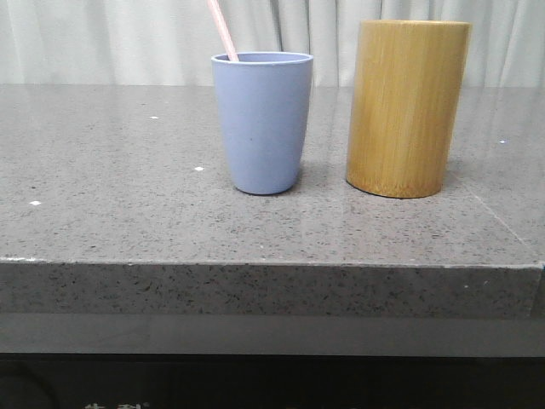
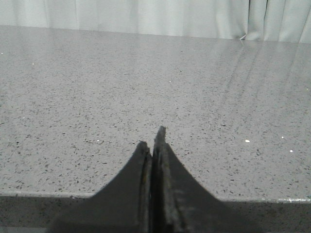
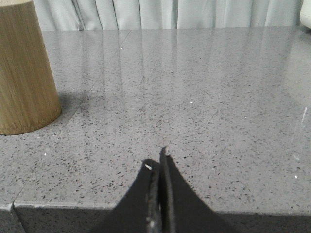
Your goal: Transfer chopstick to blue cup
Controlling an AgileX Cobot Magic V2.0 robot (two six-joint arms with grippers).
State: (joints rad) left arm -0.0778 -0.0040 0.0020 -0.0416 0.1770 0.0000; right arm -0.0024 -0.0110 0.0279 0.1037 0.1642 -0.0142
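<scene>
The blue cup (image 1: pixel 261 122) stands upright on the grey stone table (image 1: pixel 128 196), left of centre in the front view. The pale pink chopstick (image 1: pixel 223 29) leans inside it, its upper end slanting up and left out of the frame. My left gripper (image 2: pixel 154 138) is shut with nothing between its fingers, hovering over the table's near edge. My right gripper (image 3: pixel 159 158) is likewise shut and empty, near the front edge, with the bamboo holder (image 3: pixel 22 68) off to its side.
A tall tan bamboo holder (image 1: pixel 407 106) stands just right of the blue cup, a small gap between them. The table's front edge (image 1: pixel 272 266) runs across the front view. Pale curtains (image 1: pixel 128 38) hang behind the table.
</scene>
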